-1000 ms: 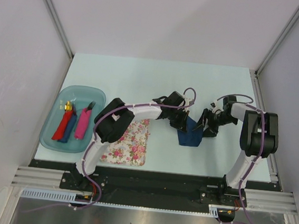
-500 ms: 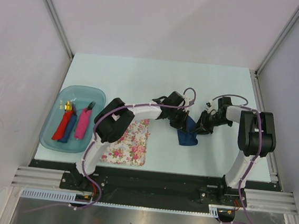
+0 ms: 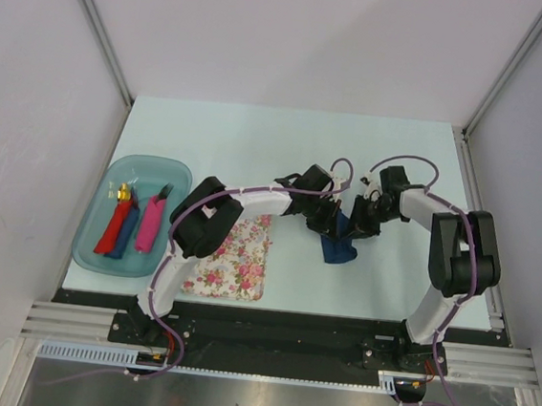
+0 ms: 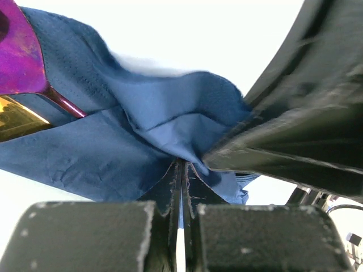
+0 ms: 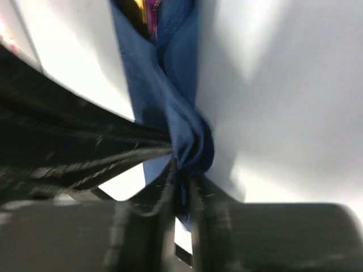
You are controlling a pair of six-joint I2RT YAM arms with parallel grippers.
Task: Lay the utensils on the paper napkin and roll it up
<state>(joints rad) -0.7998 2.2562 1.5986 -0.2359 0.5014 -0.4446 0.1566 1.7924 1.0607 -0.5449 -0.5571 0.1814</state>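
"Starting nearest the arm bases, what is found on the desk (image 3: 257, 144)?"

"A floral mat (image 3: 237, 257), pink and white, is laid flat at the near edge beside the left arm."

"And the paper napkin (image 3: 340, 253)?"

"It is found just beyond the mat and to its right, apart from it, around the middle of the desk. No flat square is seen. The dark navy paper is gathered into a narrow, creased bundle, its folds drawn towards a pinched end."

"How are the claws set?"

"The left claw (image 4: 179, 170) is closed on a fold of the napkin, with blue paper caught between its pressed fingertips. The right claw (image 5: 182, 181) is closed on a twisted ridge of the same napkin from the other side. The two claws are brought close together over the bundle."

"Are the utensils seen?"

"Past the pinched fold, in the left wrist view, the purple spoon (image 4: 20, 51) is seen, shiny, with a thin dark handle. The gold-orange utensil (image 4: 17, 116) is laid just beside it. Both are lying on the navy paper, and a fold is lapped over the handle's end."

"What is placed farther off?"

"Well apart, at the left edge, a translucent teal tray (image 3: 154, 171) is set. A red piece (image 3: 113, 226), a blue piece (image 3: 126, 229) and a pink piece (image 3: 149, 225) are held in it, side by side."
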